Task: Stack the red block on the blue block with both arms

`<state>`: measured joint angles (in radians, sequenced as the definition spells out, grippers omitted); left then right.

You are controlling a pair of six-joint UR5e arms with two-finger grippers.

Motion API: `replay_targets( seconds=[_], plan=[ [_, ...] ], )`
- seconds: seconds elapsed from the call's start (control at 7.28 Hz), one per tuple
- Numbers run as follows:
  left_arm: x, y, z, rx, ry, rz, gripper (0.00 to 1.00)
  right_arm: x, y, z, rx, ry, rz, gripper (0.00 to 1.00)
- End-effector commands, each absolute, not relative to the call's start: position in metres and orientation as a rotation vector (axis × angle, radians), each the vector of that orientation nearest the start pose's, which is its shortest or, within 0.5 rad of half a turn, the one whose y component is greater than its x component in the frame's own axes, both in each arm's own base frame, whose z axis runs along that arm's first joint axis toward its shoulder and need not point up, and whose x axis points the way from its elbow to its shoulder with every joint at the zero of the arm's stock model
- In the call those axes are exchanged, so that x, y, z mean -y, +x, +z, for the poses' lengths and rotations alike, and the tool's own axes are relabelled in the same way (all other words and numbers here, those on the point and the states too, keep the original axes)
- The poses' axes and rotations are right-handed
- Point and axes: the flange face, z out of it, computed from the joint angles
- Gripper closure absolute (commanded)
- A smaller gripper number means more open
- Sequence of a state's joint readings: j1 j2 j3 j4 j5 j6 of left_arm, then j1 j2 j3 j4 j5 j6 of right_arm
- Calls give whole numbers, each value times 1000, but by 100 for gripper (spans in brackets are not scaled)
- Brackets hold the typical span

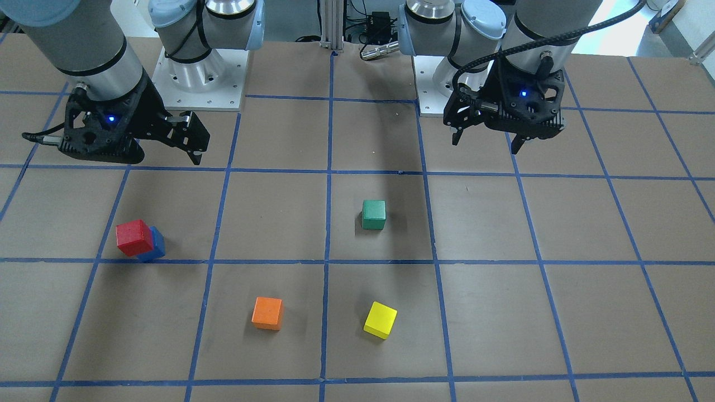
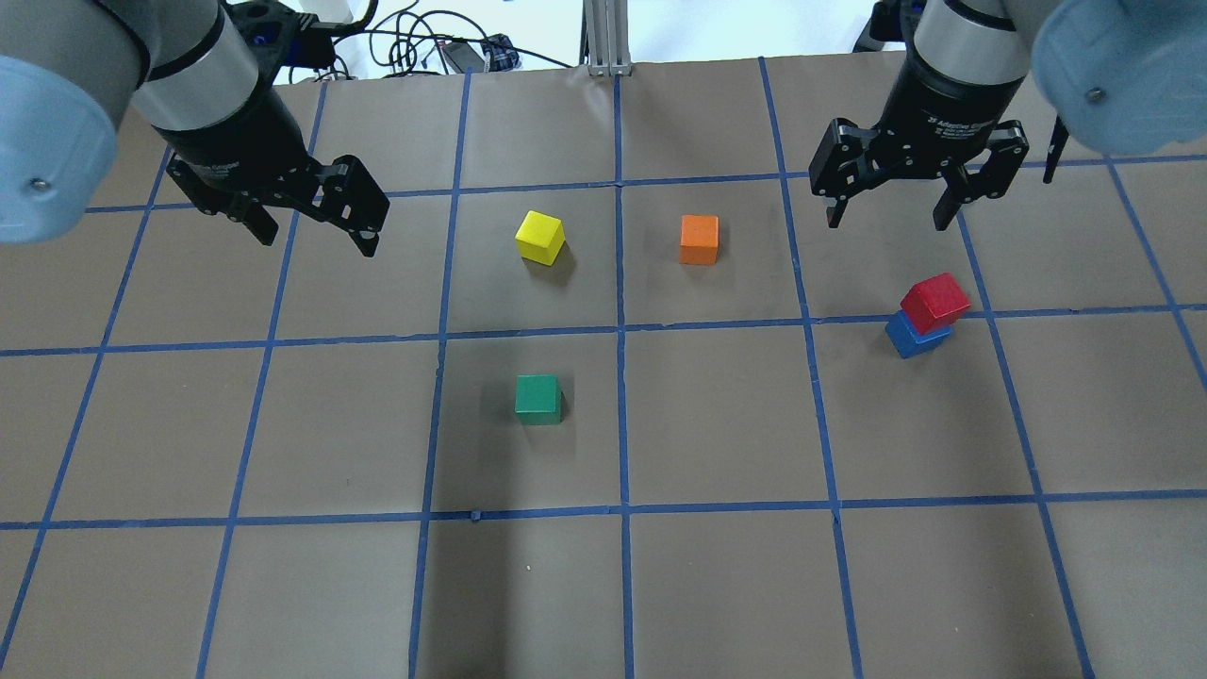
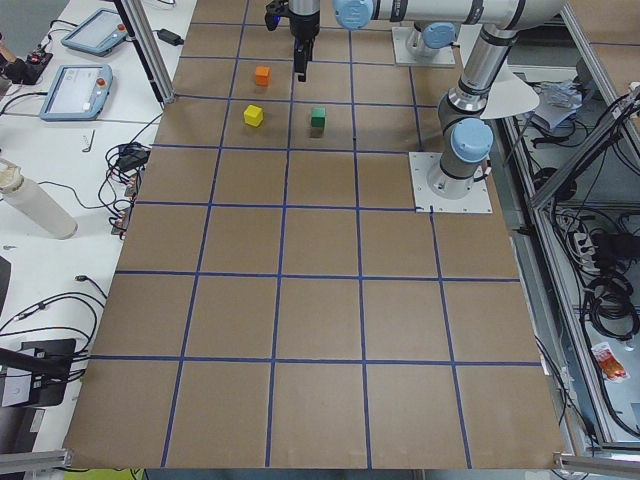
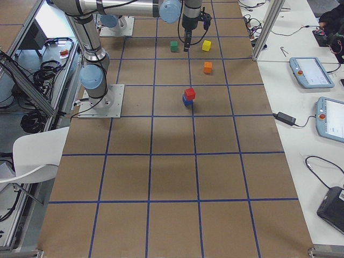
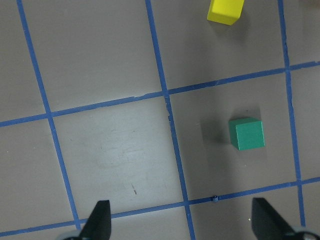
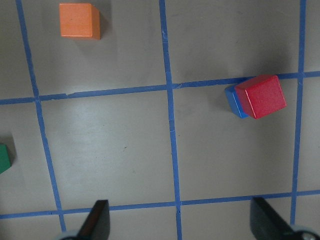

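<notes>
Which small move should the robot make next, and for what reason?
Probably only a retreat, touching nothing: the red block already sits on the blue block, slightly offset, and the right gripper and the left gripper are open and apart from the stack.

My left pincer [image 2: 314,236] hangs raised on the left side, jaws spread wide and empty, tips pointing down. My right pincer [image 2: 884,223] hangs raised on the right, likewise spread wide, gripping nothing, tips down.

A robotics lab: teach pendants [image 3: 75,90], cables [image 3: 600,290], taped-grid table [image 3: 320,320].
</notes>
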<state>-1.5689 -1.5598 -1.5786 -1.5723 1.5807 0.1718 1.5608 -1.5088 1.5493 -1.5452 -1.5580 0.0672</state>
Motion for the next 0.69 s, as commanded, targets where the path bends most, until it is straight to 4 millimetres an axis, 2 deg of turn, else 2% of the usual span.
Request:
replay_targets(
  seconds=[0.0,0.55],
  plan=[
    [489,-128,495,-3120,264,-20,0,512,129,465,-3127,121,104,0],
    [487,-128,493,-3118,259,-13,0,512,129,464,-3127,113,108,0]
  ],
)
